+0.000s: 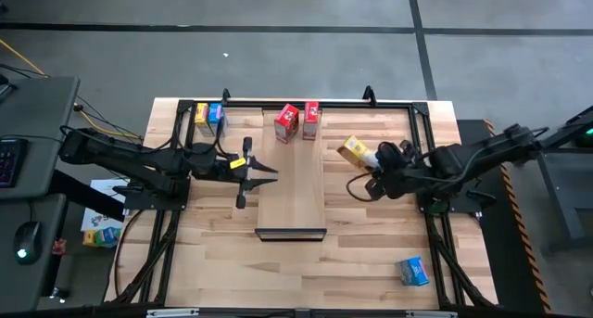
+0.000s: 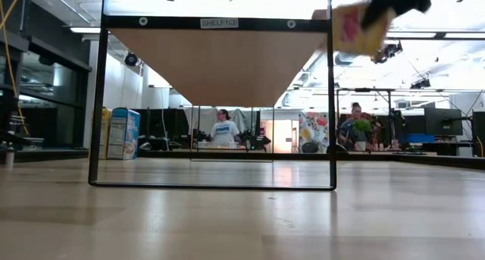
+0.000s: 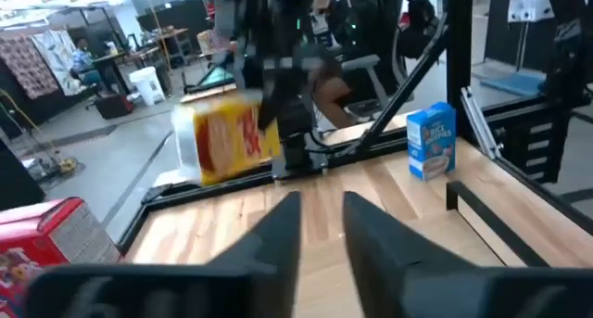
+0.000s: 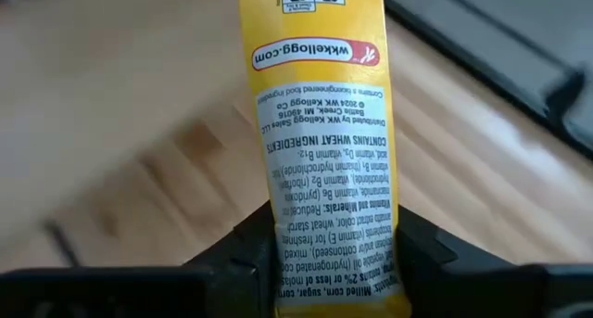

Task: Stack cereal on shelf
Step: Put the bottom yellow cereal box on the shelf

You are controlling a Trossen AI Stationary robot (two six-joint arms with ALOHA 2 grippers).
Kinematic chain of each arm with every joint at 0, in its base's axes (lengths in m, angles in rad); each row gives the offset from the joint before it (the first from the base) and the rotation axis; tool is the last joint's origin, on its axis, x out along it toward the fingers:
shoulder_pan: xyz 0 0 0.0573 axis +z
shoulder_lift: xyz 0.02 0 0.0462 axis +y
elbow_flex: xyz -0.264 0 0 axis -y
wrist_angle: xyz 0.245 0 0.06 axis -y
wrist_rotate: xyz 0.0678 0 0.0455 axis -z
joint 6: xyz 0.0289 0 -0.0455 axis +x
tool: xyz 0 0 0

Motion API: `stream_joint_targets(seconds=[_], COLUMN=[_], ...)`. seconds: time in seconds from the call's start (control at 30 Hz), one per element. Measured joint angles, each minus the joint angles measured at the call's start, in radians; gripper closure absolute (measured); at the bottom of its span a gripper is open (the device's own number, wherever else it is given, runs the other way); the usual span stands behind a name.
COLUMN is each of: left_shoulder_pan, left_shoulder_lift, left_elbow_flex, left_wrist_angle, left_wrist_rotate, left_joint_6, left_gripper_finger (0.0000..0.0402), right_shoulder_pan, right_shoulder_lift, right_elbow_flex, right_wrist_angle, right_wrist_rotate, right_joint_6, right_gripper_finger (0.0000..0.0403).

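Your right pincer (image 4: 334,253) grips a yellow box (image 1: 353,151) of cereal by its narrow end; in the right wrist view a finger (image 4: 243,262) presses on each side of the printed panel. The box is lifted off the desk (image 1: 371,253), just beside the right long edge of the shelf (image 1: 292,193) and near the shelf's far end. In the low view it shows high up, tilted, above the top right corner of the black frame (image 2: 98,101).

The shelf lies in the middle of the desk, with its black lip (image 1: 291,233) toward the near edge. At its far end two red boxes (image 1: 286,122) stand side by side, close to the far edge of the desk. A second yellow box (image 1: 201,114) and a blue box (image 1: 216,117) stand together near the far left corner. Another blue box (image 1: 413,271) stands at an angle near the near right corner, well apart from the rest.

Your left pincer (image 1: 260,173) hovers at the left long edge of the shelf. Its fingers (image 3: 371,239) stand a little apart and hold nothing.

Beyond the desk, in the low view, you can see two people (image 2: 224,127) in the room.
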Motion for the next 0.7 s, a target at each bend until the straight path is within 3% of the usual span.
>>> stream_joint_targets(seconds=[0.13, 0.37, 0.5, 0.7], left_shoulder_pan=[0.000, -0.036, -0.053, -0.057], left_shoulder_lift=[0.000, 0.000, 0.000, 0.000], left_elbow_flex=[0.023, 0.028, 0.028, 0.028], left_wrist_angle=[-0.031, 0.004, 0.053, 0.238], left_wrist_rotate=[0.000, 0.002, 0.002, -0.011], left_joint_6=[0.017, 0.037, 0.033, -0.076], left_gripper_finger=[0.0240, 0.0125, 0.0096, 0.0093], right_shoulder_pan=[0.052, 0.131, 0.143, 0.151], right_shoulder_lift=[0.021, 0.090, 0.145, 0.225], right_elbow_flex=[0.061, 0.070, 0.070, 0.070], right_wrist_angle=[0.141, 0.574, 0.762, 1.054], right_wrist_rotate=[0.029, 0.073, 0.072, 0.072], right_joint_6=[-0.124, -0.486, -0.645, -0.910], right_gripper_finger=[0.0276, 0.0276, 0.0276, 0.0276])
